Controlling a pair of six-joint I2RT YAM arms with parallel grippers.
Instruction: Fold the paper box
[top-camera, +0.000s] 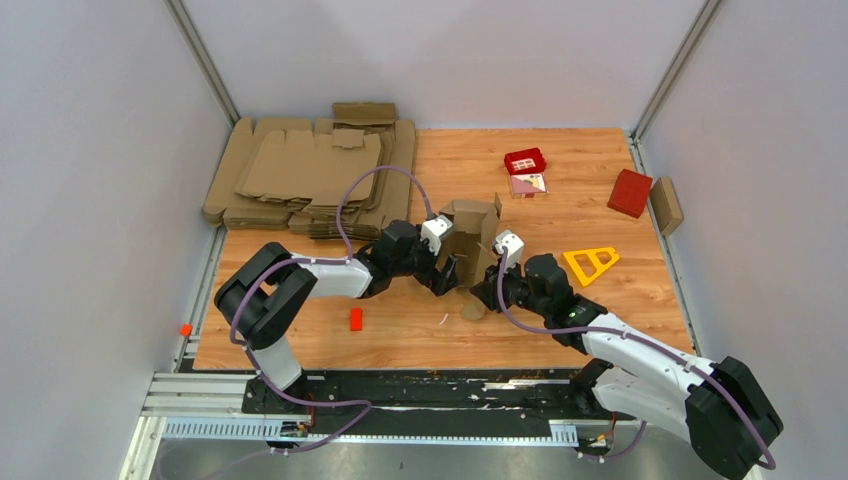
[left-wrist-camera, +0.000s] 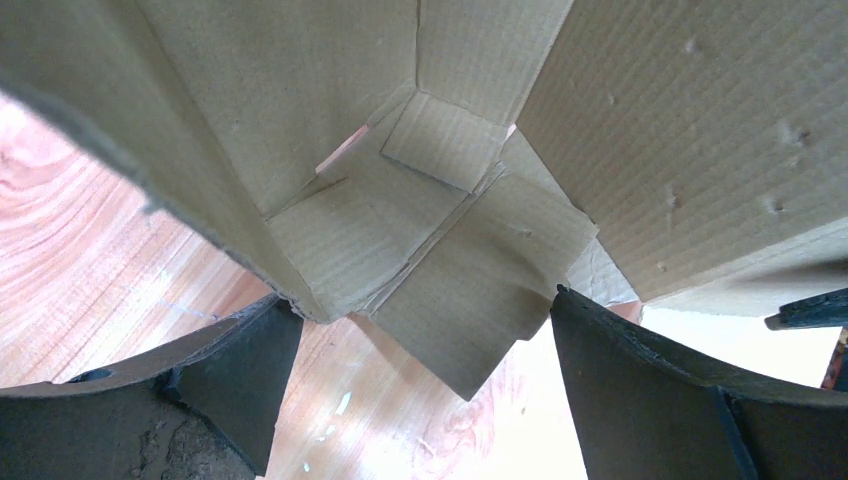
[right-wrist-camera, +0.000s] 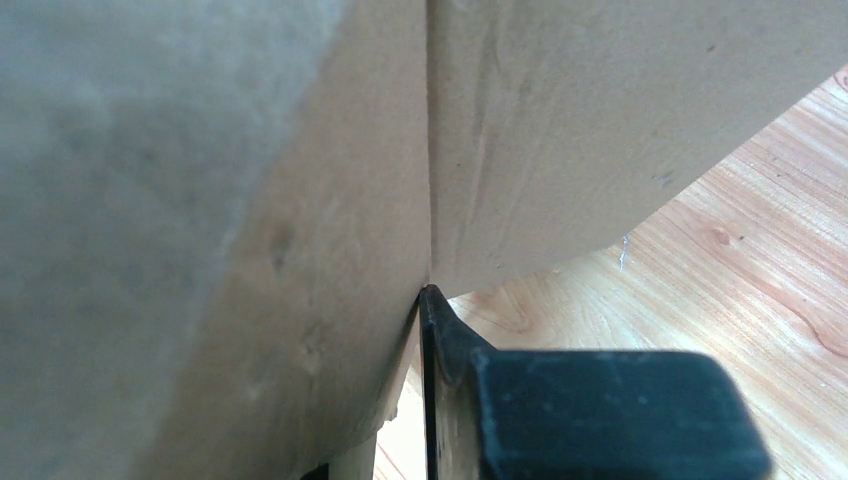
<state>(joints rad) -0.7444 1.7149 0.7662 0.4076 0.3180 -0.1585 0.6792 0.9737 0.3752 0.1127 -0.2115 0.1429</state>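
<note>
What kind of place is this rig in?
Probably a lab robot cell, not a production line: plain white walls enclose a wooden tabletop, with flat cardboard blanks piled in a far corner.

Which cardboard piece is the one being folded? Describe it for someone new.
On the wooden table, look at its centre. The paper box stands upright there, flaps raised, unlike the flat blanks piled at the far-left corner.
</note>
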